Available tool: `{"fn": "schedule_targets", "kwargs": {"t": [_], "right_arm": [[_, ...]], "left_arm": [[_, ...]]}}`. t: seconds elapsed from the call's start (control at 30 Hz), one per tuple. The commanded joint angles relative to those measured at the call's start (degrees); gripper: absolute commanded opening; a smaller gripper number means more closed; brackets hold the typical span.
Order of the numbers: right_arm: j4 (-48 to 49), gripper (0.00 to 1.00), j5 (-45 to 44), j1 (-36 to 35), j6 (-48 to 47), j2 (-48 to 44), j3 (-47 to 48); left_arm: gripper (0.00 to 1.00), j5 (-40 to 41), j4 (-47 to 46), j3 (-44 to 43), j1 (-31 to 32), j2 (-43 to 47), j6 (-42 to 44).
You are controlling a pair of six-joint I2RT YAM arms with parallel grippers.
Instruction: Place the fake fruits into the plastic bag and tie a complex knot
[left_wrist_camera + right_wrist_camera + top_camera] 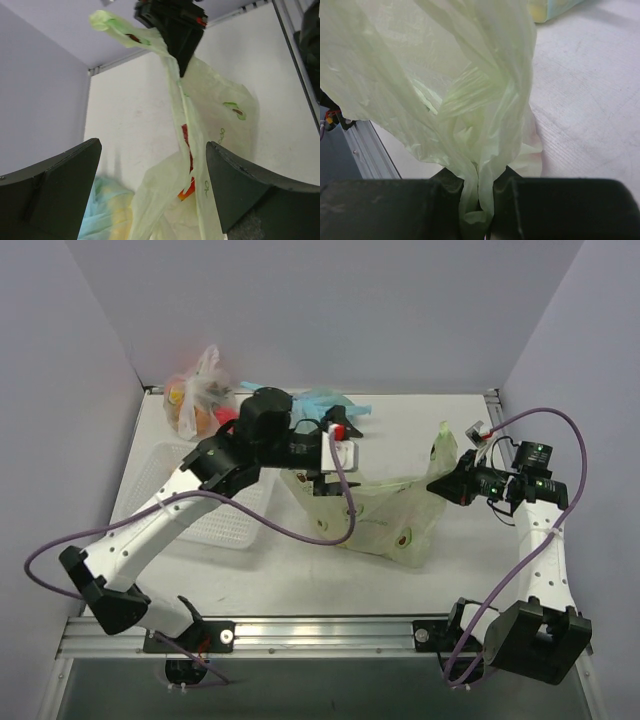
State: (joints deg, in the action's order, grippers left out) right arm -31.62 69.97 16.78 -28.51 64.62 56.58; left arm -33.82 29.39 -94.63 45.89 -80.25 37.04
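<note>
Plastic bag (378, 520) slack across the table (480, 580) between the two arms, with one gathered handle lifted clear of it. Pinched at that handle by the right jaws, shut tight on the bunched pale green film. Left jaws spread fully wide, gripping nothing, over the bag; contact with it hard to judge. Inside the film, red and orange patches (186, 150): possibly the fake fruits, possibly print, too blurred to say.

Risks from here:
- Thin film sliding out of the right pinch under any sideways tug, dropping the handle.
- Tearing at that pinch if pulled hard.
- Left jaws closing on a single loose layer instead of the whole handle, leaving a weak knot.
- Contents rolling out through the unclosed mouth if tilted too far.
</note>
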Motion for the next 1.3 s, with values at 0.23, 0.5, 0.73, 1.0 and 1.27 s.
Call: {"fn": "schedule_targets", "kwargs": {"t": [0.23,0.5,0.73,1.0,1.27], "right_arm": [[-2.05,0.0,0.34,-0.6,-2.16,-1.87,0.73],[-2.13,0.0,0.95,-0.69,-2.34,-0.38,0.38],[11.98,0.0,2.27,-1.31,18.81,3.41,-1.19],[16.86,0.57,1.21,-1.57,30.89,1.31,-3.31],[17.89,0.76,2.63,-2.97,28.23,-3.62,-7.18]], "left_arm": [[0.97,3.69,7.26,-6.27,5.88,-13.7,7.79],[0.8,2.53,7.79,-5.21,5.79,-19.58,4.54],[0.04,4.2,-3.54,2.69,6.49,-18.28,-3.88],[0.0,5.61,-6.62,1.82,6.32,-19.51,-10.75],[0.0,4.73,-7.41,1.38,6.05,-20.04,-12.51]]}}
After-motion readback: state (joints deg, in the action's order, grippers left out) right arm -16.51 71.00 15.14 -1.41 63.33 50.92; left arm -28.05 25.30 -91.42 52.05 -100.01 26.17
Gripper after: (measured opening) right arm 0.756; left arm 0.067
